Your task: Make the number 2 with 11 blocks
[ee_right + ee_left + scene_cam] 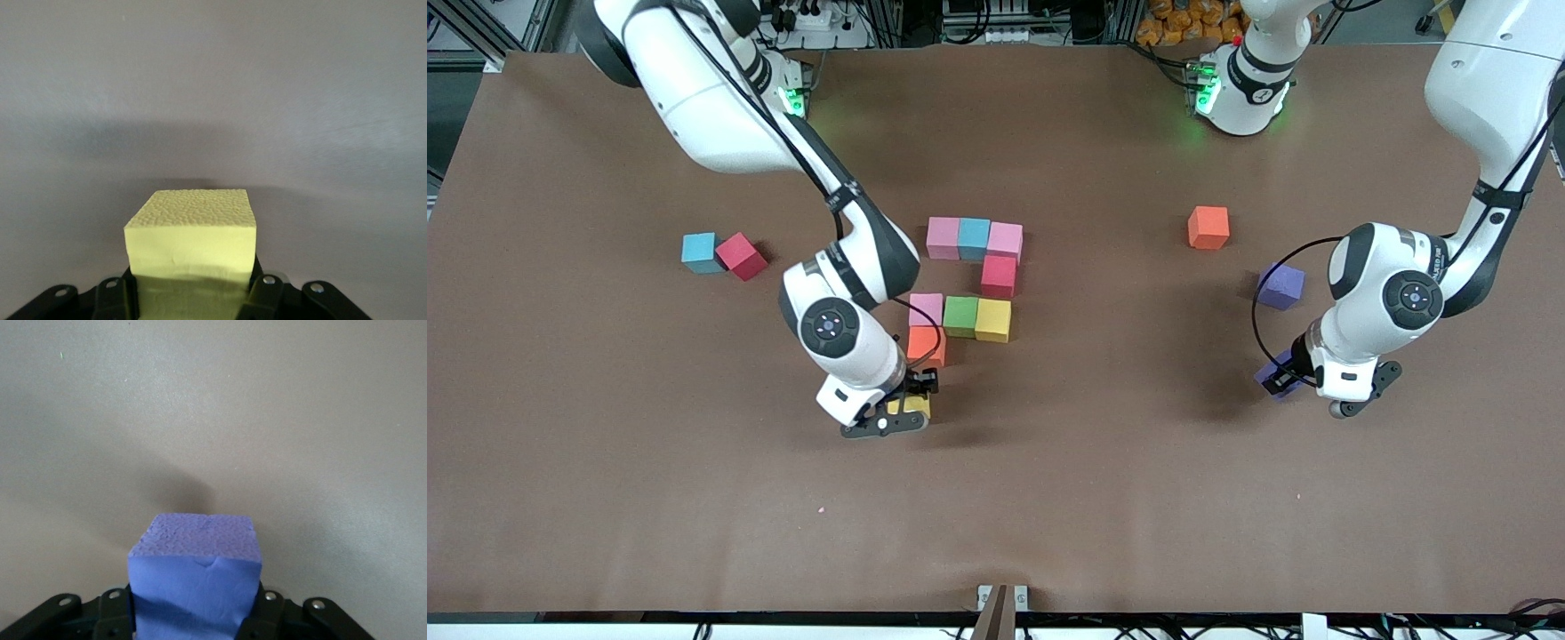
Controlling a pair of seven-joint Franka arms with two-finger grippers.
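Observation:
The partial number 2 lies mid-table: a row of pink point(943, 237), light blue point(974, 237) and pink point(1005, 240) blocks, a crimson block point(999, 276), then a row of pink point(926, 309), green point(960, 316) and yellow point(993, 320), and an orange block point(927, 345). My right gripper point(910, 406) point(192, 293) is shut on a yellow block point(191, 233), low over the table beside the orange one. My left gripper point(1279, 375) point(195, 610) is shut on a purple block point(195, 573), over the table toward the left arm's end.
Loose blocks lie apart from the figure. Light blue point(699, 252) and crimson point(741, 256) touch toward the right arm's end. Orange point(1208, 227) and purple point(1280, 286) sit toward the left arm's end, the purple one beside my left wrist.

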